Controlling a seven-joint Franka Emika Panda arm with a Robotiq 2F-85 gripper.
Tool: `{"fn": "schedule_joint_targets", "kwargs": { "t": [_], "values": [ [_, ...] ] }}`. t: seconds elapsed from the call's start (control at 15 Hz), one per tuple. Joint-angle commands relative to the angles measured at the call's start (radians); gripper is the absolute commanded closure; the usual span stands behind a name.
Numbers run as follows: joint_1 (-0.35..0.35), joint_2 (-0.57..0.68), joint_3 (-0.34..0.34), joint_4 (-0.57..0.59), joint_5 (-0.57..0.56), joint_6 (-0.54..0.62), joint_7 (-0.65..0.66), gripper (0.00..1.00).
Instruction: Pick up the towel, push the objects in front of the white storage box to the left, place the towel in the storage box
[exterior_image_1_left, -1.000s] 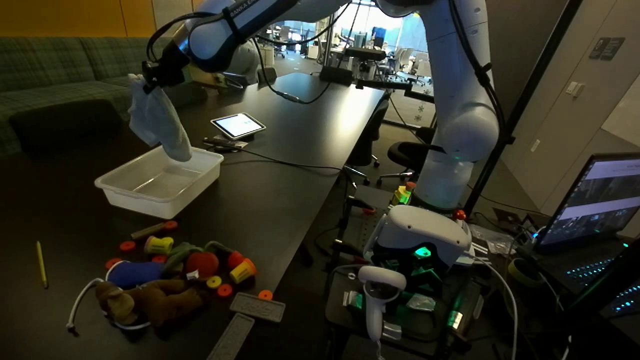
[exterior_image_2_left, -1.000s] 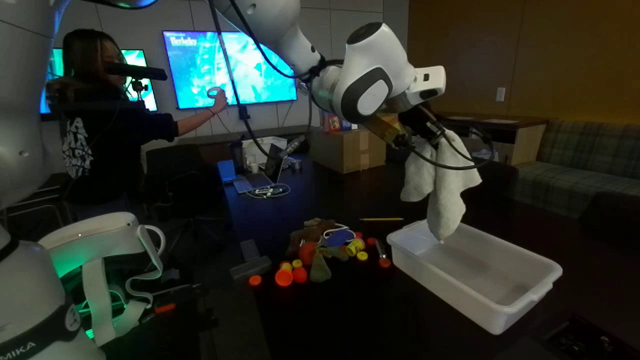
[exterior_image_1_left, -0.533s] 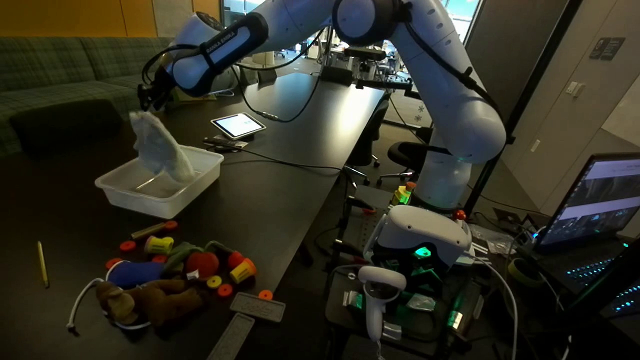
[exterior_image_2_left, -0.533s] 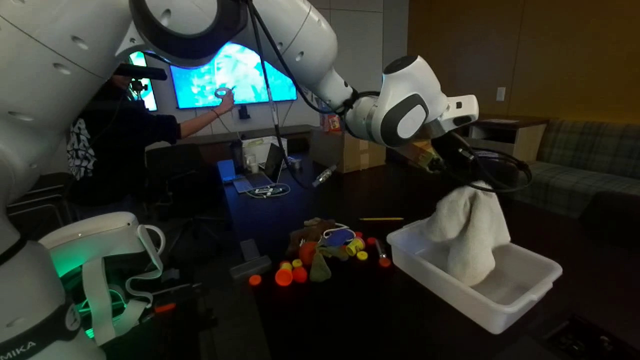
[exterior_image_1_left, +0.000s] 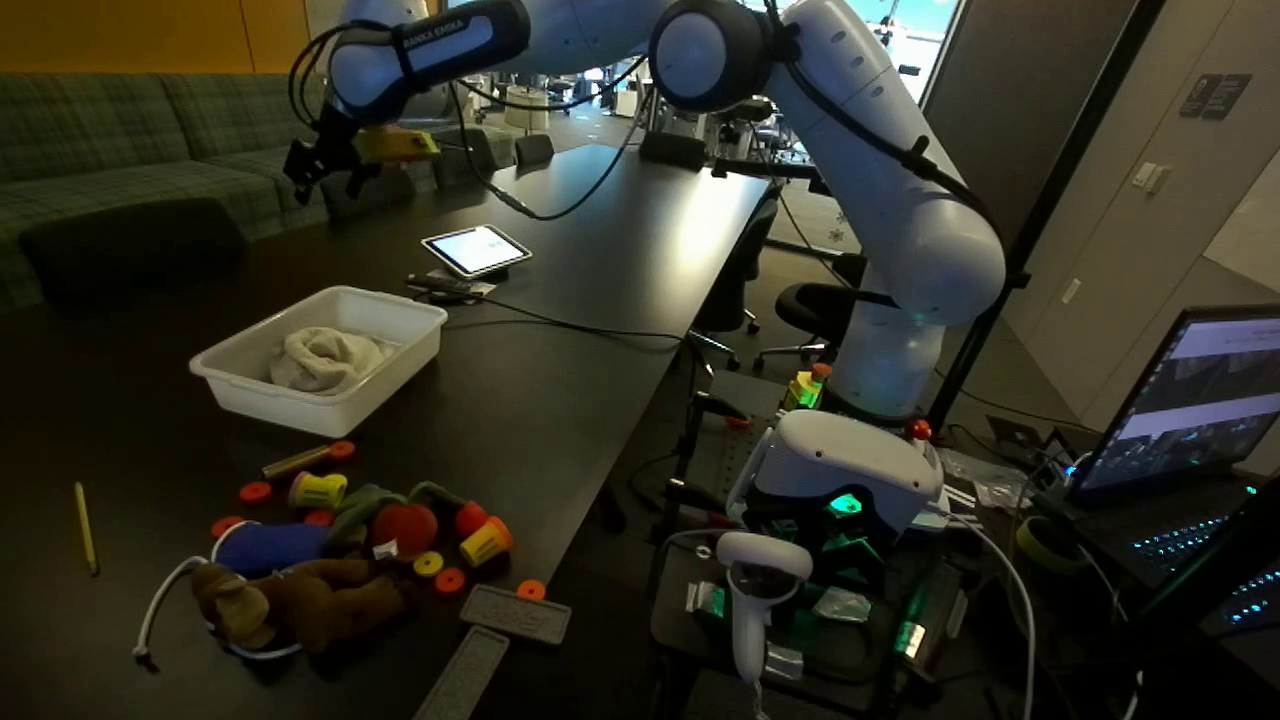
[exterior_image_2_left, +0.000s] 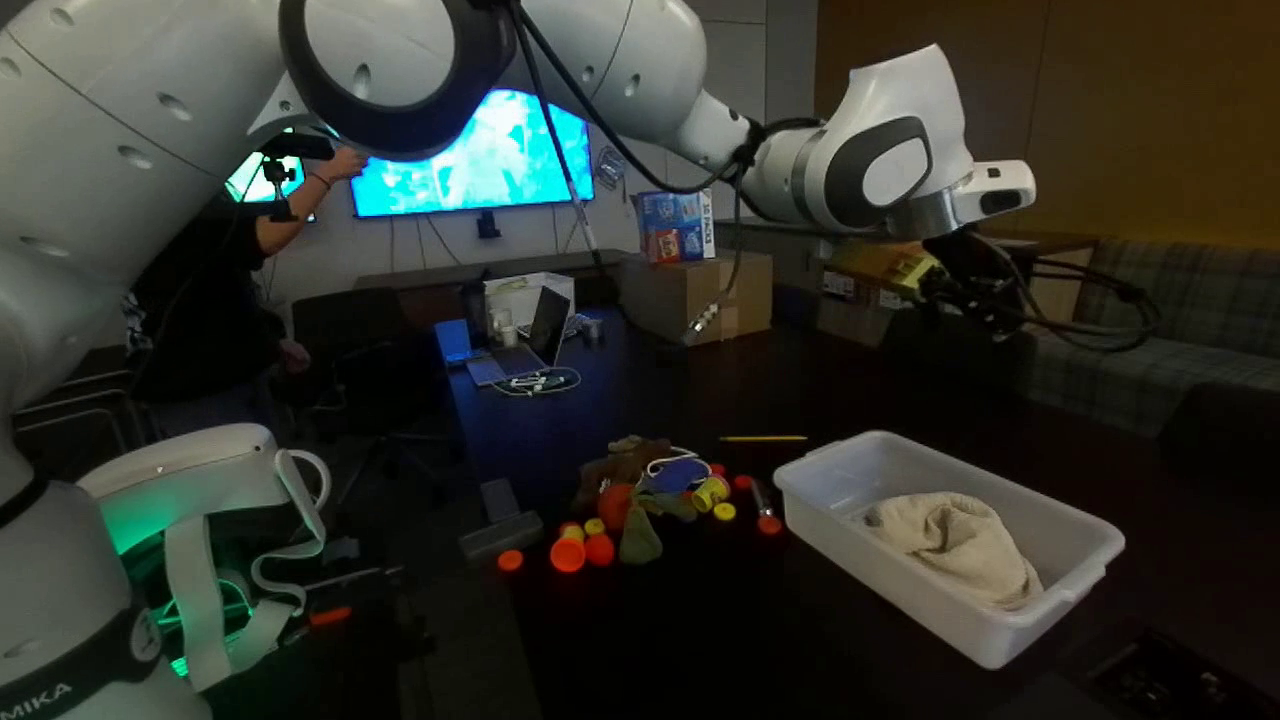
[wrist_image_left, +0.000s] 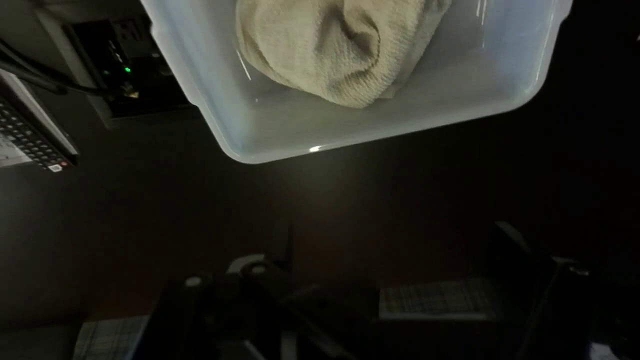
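Towel (exterior_image_2_left: 950, 545), just released, lies crumpled within the edges of the white storage box (exterior_image_2_left: 890, 580); gripper (exterior_image_1_left: 328, 190) hangs spread and unladen; placement appears complete.

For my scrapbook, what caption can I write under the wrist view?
The towel lies bunched in the white storage box; the open fingers hold nothing.

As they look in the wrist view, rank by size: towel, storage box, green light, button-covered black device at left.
1. storage box, cut off at top
2. towel, also cut off
3. black device, cut off at left
4. green light
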Motion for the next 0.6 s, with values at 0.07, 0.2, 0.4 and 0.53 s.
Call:
{"fn": "schedule_joint_targets", "kwargs": {
  "t": [0.07,0.2,0.4,0.53],
  "values": [
    [-0.07,-0.2,0.015,-0.17,0.002,-0.219,-0.142,0.0],
    [-0.092,-0.292,0.008,-0.271,0.0,-0.311,-0.193,0.0],
    [-0.112,-0.408,-0.002,-0.414,-0.004,-0.418,-0.248,0.0],
    [-0.123,-0.486,-0.007,-0.515,0.0,-0.463,-0.279,0.0]
  ]
}}
